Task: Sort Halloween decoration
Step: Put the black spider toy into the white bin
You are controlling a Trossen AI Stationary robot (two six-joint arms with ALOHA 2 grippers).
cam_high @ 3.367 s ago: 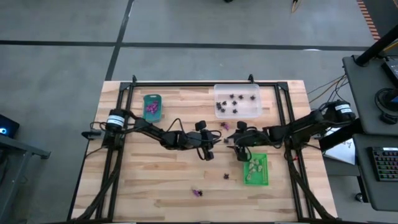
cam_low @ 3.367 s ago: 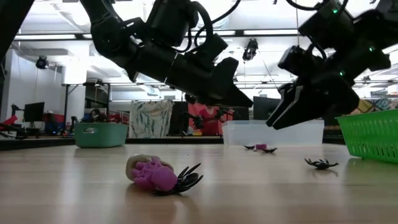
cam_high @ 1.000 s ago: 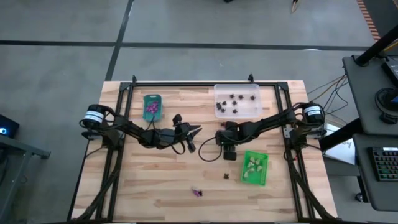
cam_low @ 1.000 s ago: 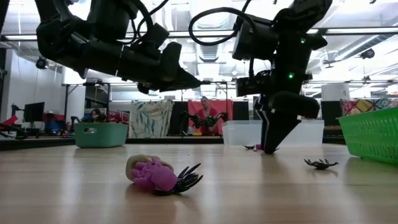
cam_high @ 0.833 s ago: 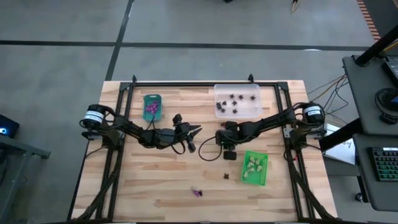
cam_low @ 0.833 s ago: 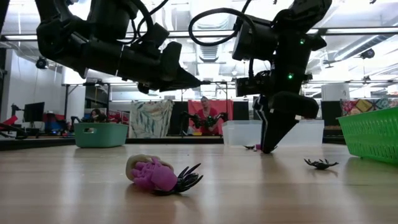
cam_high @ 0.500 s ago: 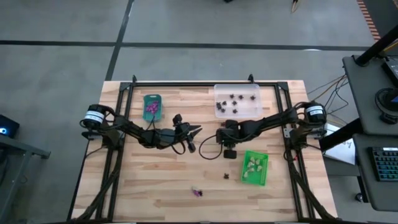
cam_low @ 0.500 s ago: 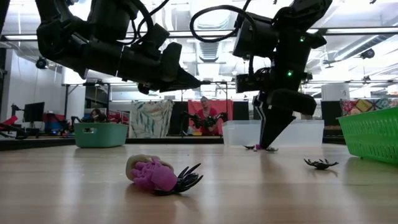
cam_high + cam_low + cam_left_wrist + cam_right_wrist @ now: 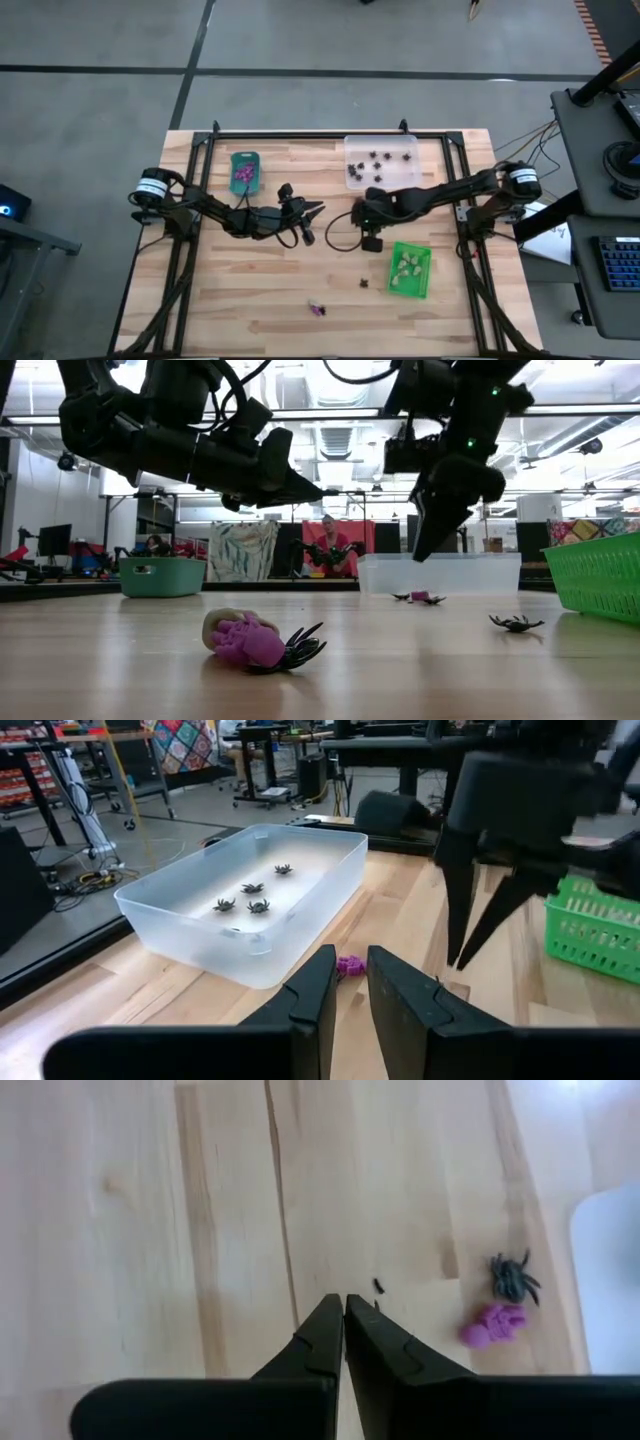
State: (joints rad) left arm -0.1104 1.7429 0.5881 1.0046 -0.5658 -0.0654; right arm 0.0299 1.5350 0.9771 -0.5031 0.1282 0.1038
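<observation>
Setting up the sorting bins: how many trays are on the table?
3. In the high view: the teal tray upper left, the clear tray upper right, the green tray below the clear one. None seems hidden.

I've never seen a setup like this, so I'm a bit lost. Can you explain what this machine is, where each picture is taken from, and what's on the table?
This is a robot with two dark arms working at a wooden table, sorting tiny Halloween trinkets by colour. One picture looks straight down, one looks level across the tabletop, and two come from cameras on the arms' wrists. The left gripper hovers over the middle of the table. The right gripper is shut and raised above the wood; I can see nothing in it. A teal tray holds purple pieces, a clear tray holds black spiders, and a green tray holds pale pieces. A purple trinket and a black spider lie loose beside the clear tray.
</observation>
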